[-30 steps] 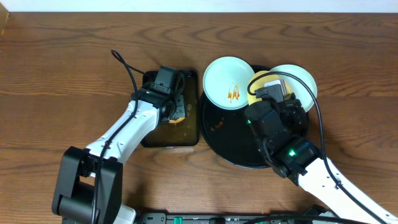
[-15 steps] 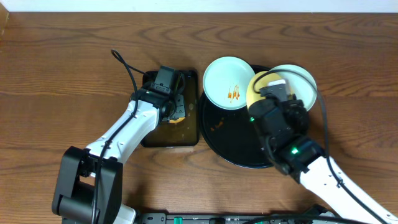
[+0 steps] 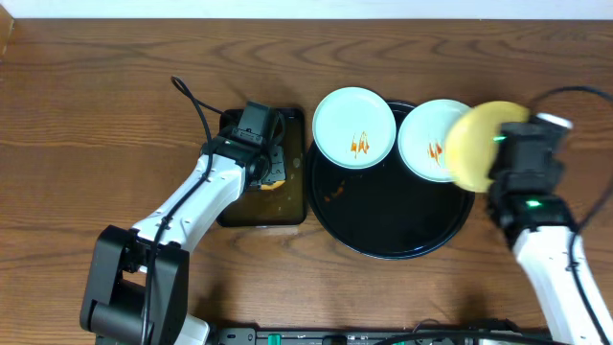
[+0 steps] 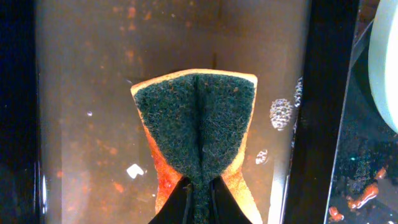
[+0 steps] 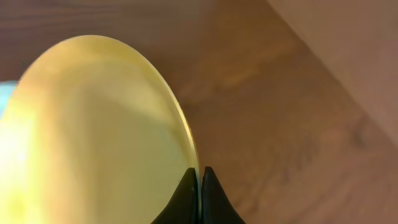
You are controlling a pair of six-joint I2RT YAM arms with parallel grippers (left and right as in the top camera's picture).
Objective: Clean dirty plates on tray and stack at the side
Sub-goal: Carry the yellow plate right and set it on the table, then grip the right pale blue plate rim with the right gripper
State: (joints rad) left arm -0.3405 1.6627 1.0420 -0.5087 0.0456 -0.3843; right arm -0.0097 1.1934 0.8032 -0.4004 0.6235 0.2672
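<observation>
The round black tray [image 3: 383, 225] holds two pale bluish-white plates on its far rim. The left plate [image 3: 354, 126] has an orange sauce smear, and the right plate [image 3: 426, 139] shows a small smear near its middle. My right gripper [image 3: 498, 153] is shut on the rim of the cream-yellow plate [image 3: 474, 144], held tilted above the tray's right edge. In the right wrist view the yellow plate [image 5: 93, 130] fills the left, pinched between the fingertips [image 5: 200, 180]. My left gripper [image 4: 199, 193] is shut on a sponge [image 4: 196, 124] in brownish water.
The rectangular black tray [image 3: 263, 206] with brownish water lies left of the round tray, under my left gripper [image 3: 271, 168]. Orange sauce bits [image 3: 335, 192] lie on the round tray's left floor. Bare wooden table [image 3: 565, 96] spreads to the right.
My right arm has swung the yellow plate right, beyond the tray's right rim. The left arm has not moved.
</observation>
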